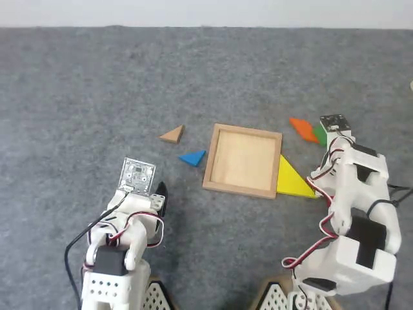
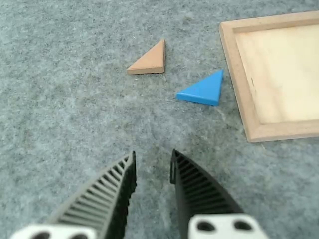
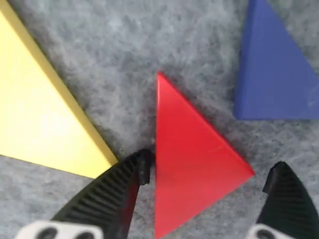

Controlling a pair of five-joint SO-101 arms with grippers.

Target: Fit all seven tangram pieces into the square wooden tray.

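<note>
Right wrist view had the right gripper [image 3: 212,167] spread astride the red triangle [image 3: 189,159] — not lifted. The left gripper [image 2: 153,157] stood slightly parted, the square wooden tray [image 2: 238,89] ahead empty — none fitted yet.

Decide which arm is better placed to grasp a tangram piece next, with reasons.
Right: the open right gripper straddles the red triangular piece, while the left gripper sits over grey felt, short of the light-blue triangle.
</note>
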